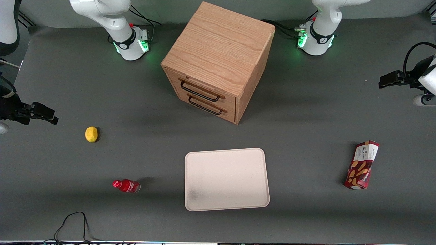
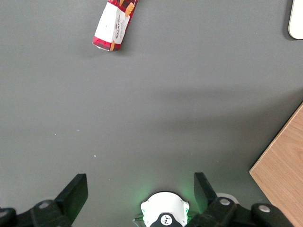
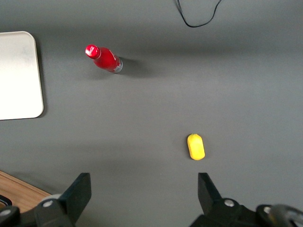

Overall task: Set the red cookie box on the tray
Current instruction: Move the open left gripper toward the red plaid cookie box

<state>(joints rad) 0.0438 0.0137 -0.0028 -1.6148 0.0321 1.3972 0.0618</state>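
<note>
Dark lettering reading "WALKERS" on the white end panel of the slim dark-red cookie carton (image 2: 114, 24), lying flat on the grey table toward the working arm's end (image 1: 363, 164). Smaller print beneath it too fine to read. Left arm's black two-finger gripper (image 2: 140, 190) high above the table, fingers spread, no markings legible.

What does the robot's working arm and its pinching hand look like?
The arm is glossy white with rounded joints, a black band and green lights at its base, and black cables. Its gripper, above the bare grey table, is black with two flat fingers, open.
</note>
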